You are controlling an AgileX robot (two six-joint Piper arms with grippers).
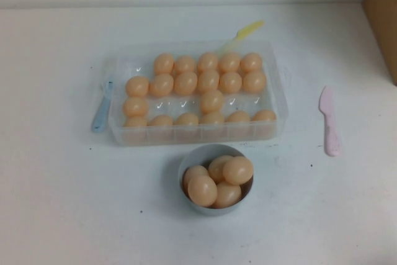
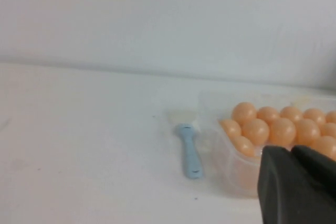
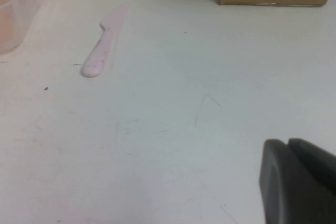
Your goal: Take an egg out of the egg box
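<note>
The clear plastic egg box [image 1: 198, 133] lies mid-table and holds several peach-orange eggs; two eggs sit apart in the third row. Neither arm shows in the high view. In the left wrist view my left gripper [image 2: 292, 153] is shut and empty. It hangs well short of the egg box, with eggs [image 2: 255, 129] behind it. In the right wrist view my right gripper [image 3: 288, 145] is shut and empty over bare table. It is well to the right of the egg box's corner [image 3: 16, 19].
A grey-blue bowl [image 1: 192, 159] with several eggs [image 1: 238, 170] stands just in front of the box. A blue utensil [image 1: 102, 111] lies at the box's left, a yellow one [image 1: 245, 31] behind it, a pink knife [image 1: 329, 122] to its right. A cardboard box [image 1: 381, 17] stands far right.
</note>
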